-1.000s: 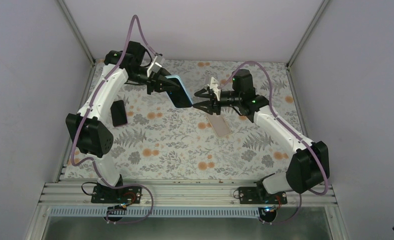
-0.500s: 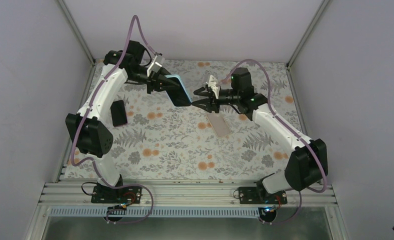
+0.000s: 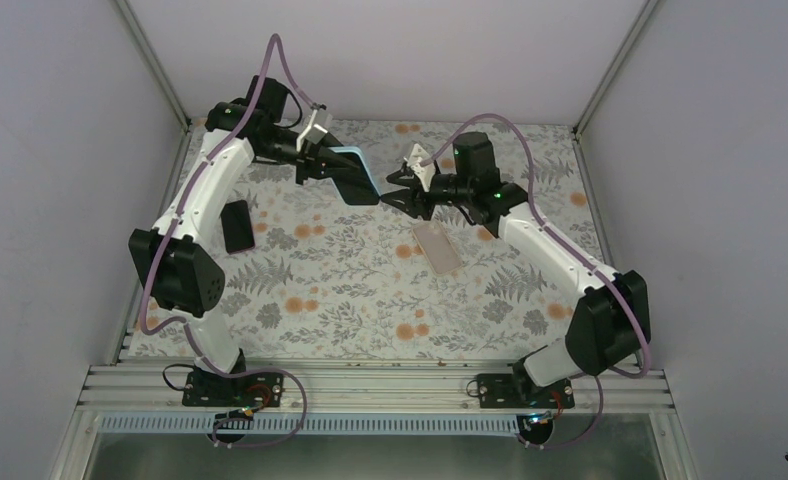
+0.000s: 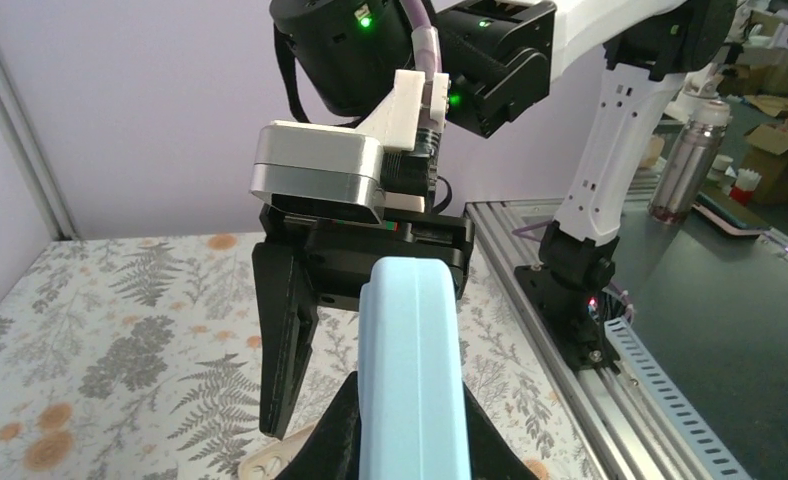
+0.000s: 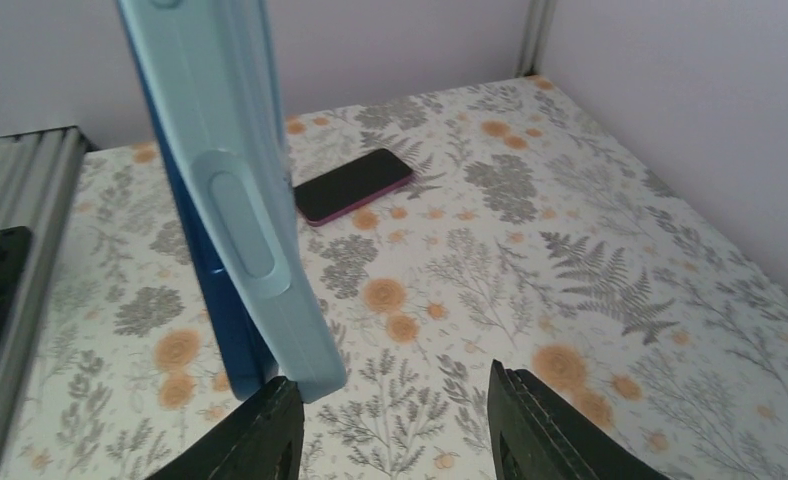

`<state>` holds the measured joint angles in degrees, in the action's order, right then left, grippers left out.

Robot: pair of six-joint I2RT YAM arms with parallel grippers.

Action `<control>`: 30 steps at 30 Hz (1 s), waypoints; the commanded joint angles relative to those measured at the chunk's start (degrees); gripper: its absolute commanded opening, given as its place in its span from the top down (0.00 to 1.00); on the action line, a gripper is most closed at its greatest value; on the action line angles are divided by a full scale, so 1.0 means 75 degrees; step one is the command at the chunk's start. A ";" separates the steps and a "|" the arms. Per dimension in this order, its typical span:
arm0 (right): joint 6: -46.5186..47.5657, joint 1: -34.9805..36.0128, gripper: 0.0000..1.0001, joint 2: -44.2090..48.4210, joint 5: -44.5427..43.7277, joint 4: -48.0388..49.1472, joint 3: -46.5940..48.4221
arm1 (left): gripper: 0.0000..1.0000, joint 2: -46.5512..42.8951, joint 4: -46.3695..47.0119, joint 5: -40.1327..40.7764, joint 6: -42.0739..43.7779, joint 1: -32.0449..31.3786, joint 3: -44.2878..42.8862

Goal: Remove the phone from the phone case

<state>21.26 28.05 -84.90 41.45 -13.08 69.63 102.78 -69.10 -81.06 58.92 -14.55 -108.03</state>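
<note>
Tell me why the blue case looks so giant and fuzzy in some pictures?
Left wrist view: the blue case sits right by the lens, so it looms large and a little soft. Right wrist view: close too, edges fairly crisp. Top external view: small, evenly lit, no glare.

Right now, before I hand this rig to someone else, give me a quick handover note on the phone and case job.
Left gripper: shut on the cased phone in its light blue case, held raised above the table.
Right gripper: open, at the case's free end, not gripping.
Done: cased phone is up and presented between the arms.
Left: phone is still in the case; grip it and pull the two apart.
Also on the table: a dark phone by the left arm, a pale flat item by the right arm.
</note>
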 commanded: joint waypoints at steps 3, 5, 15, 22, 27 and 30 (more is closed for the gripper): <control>-0.0278 0.0063 0.52 -0.0286 -0.1556 0.1013 0.0430 | 0.98 -0.0471 -0.0007 -0.2947 -0.0559 -0.0390 0.0092; -0.0292 0.0078 0.52 -0.0299 -0.1482 0.1089 0.0406 | 0.98 -0.0474 0.0045 -0.2950 -0.0612 -0.0397 0.0095; -0.0566 0.0498 0.51 -0.0710 -0.1696 0.0975 0.1368 | 0.98 -0.0270 0.0118 -0.2959 -0.0815 -0.0556 -0.0035; -0.0924 0.0607 0.46 -0.0900 -0.1738 0.1318 0.1940 | 0.98 -0.0263 0.0219 -0.2959 -0.0976 -0.0595 -0.0066; -0.1164 0.0521 0.39 -0.0853 0.0236 0.1623 0.1870 | 0.98 -0.0216 0.0238 -0.2959 -0.0976 -0.0541 -0.0061; -0.1195 0.0612 0.39 -0.0808 0.1446 0.1496 0.1945 | 0.98 -0.0040 0.0131 -0.2950 -0.0823 -0.0407 -0.0097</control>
<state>16.75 30.65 -91.24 38.04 -15.92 79.50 102.48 -62.59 -80.77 54.13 -14.63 -107.94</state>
